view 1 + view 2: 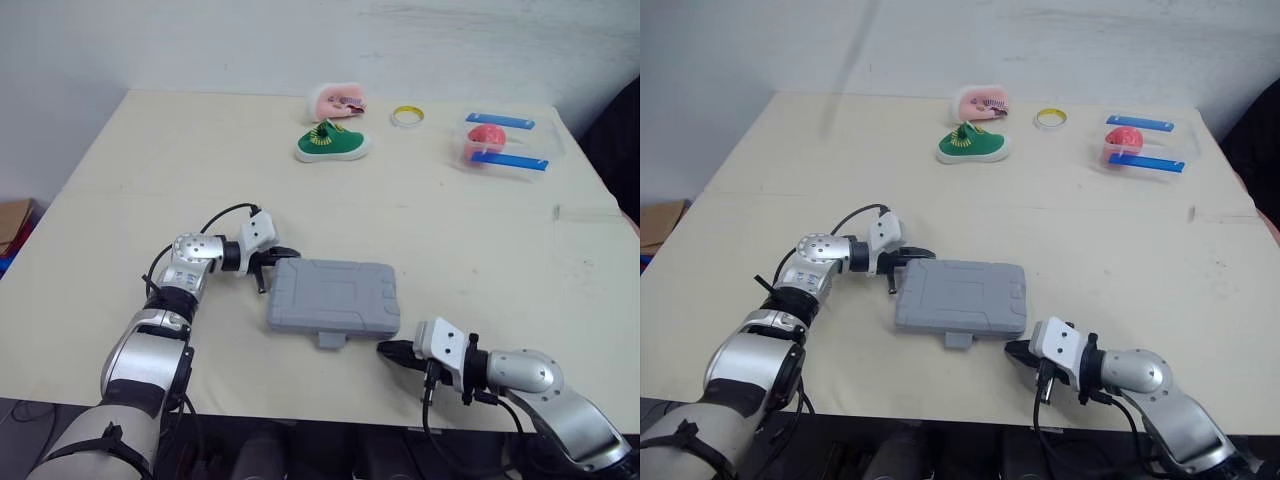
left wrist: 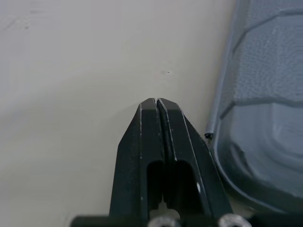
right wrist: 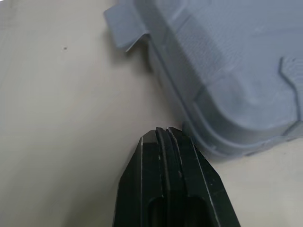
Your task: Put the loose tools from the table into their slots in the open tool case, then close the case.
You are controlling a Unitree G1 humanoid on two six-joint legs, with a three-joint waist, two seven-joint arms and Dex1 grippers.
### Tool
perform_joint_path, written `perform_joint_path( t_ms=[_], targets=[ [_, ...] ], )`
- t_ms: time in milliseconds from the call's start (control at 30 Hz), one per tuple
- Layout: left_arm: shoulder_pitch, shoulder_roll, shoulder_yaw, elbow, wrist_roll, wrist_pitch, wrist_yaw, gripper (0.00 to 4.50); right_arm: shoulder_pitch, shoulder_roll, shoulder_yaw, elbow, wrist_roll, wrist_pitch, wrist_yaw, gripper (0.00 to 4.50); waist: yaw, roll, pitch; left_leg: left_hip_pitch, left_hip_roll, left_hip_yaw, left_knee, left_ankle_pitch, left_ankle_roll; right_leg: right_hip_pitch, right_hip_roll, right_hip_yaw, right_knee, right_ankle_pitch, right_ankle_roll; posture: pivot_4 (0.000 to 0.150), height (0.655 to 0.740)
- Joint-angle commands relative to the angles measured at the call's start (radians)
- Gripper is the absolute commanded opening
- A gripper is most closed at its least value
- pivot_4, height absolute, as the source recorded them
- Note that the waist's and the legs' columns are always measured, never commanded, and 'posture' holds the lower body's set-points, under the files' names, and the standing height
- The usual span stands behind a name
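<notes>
We are finding the grey tool case (image 1: 335,297) lying shut and flat near the front of the worktop (image 1: 480,230), its latch tab (image 1: 331,340) facing the robot. The left claw (image 1: 283,252) is sitting pressed together, empty, just beside the case's left edge. The right claw (image 1: 384,348), likewise pressed together and empty, is sitting near the case's front right corner.

Head stereo pair overlooking table (image 1: 130,190), wrist cameras close beside tool case (image 1: 335,297)

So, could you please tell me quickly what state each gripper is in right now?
Left gripper: closed, empty, beside the tool case.
Right gripper: closed, empty.
</notes>
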Motion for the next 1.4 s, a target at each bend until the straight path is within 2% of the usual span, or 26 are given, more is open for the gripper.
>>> perform_joint_path(
  t_ms=[33,167,333,533,700,933,1133,1267,1400],
  targets=[
    [0.044,0.028,0.031,-0.056,-0.029,-0.007,-0.049,0.01,-0.063,0.028,0.017,0.112,-0.065,-0.023,-0.003,0.07,-0.006,0.000,0.000,0.000,0.000,0.000,0.000,0.000,0.000,0.000,0.000,0.000,0.000,0.000,0.000,0.150,0.7400],
    [0.097,0.048,0.054,-0.127,-0.049,0.028,-0.055,0.01,-0.125,0.050,0.033,0.192,-0.109,-0.063,-0.001,0.07,-0.017,0.000,0.000,0.001,0.000,-0.001,0.000,0.000,0.000,0.001,0.000,0.000,0.001,0.000,0.000,0.150,0.7400],
    [0.314,0.088,0.083,-0.438,-0.110,0.124,-0.047,0.01,-0.291,0.100,0.035,0.374,-0.147,-0.107,-0.004,0.07,-0.033,0.000,0.000,0.002,0.000,-0.001,0.000,0.000,-0.001,0.002,-0.001,0.001,0.002,0.000,0.000,0.150,0.7400],
    [0.487,0.057,0.095,-0.736,-0.139,0.277,0.083,0.01,-0.420,0.129,0.044,0.542,-0.178,-0.151,0.006,0.07,-0.020,-0.001,-0.001,0.003,0.000,-0.003,0.001,0.000,0.000,0.004,-0.002,0.000,0.002,0.000,0.000,0.150,0.7400],
    [0.536,0.067,0.109,-0.810,-0.128,0.330,0.155,0.01,-0.433,0.132,0.040,0.571,-0.180,-0.170,0.023,0.07,-0.021,-0.001,-0.001,0.003,0.000,-0.003,0.001,0.000,0.000,0.004,-0.002,0.000,0.002,0.000,0.000,0.150,0.7400],
    [0.519,0.071,0.168,-0.842,-0.192,0.329,0.191,0.01,-0.351,0.111,-0.010,0.495,-0.165,-0.151,-0.010,0.07,-0.012,-0.001,-0.001,0.002,-0.001,-0.004,0.000,0.000,0.001,0.004,-0.003,-0.002,0.001,0.000,0.000,0.150,0.7400],
    [0.452,0.058,0.153,-0.962,-0.297,0.377,0.117,0.01,-0.220,0.068,-0.138,0.347,-0.070,-0.107,-0.005,0.07,0.012,0.000,0.000,0.000,-0.002,-0.005,0.001,0.000,0.001,0.004,-0.005,-0.003,-0.002,0.001,0.001,0.150,0.7400],
    [0.375,0.038,0.110,-0.974,-0.297,0.416,0.101,0.01,-0.138,0.046,-0.193,0.235,-0.040,-0.094,-0.001,0.07,0.006,0.000,0.000,0.000,-0.003,-0.005,0.000,-0.001,0.002,0.004,-0.005,-0.003,-0.002,0.001,0.001,0.150,0.7400],
    [0.247,-0.037,-0.045,-0.888,-0.201,0.433,0.070,0.01,-0.075,0.061,-0.209,0.033,0.032,0.018,-0.016,0.07,0.002,0.002,0.001,0.000,-0.003,-0.005,0.000,0.000,0.001,0.004,-0.003,-0.003,-0.002,0.001,0.001,0.150,0.7400]
  ],
)
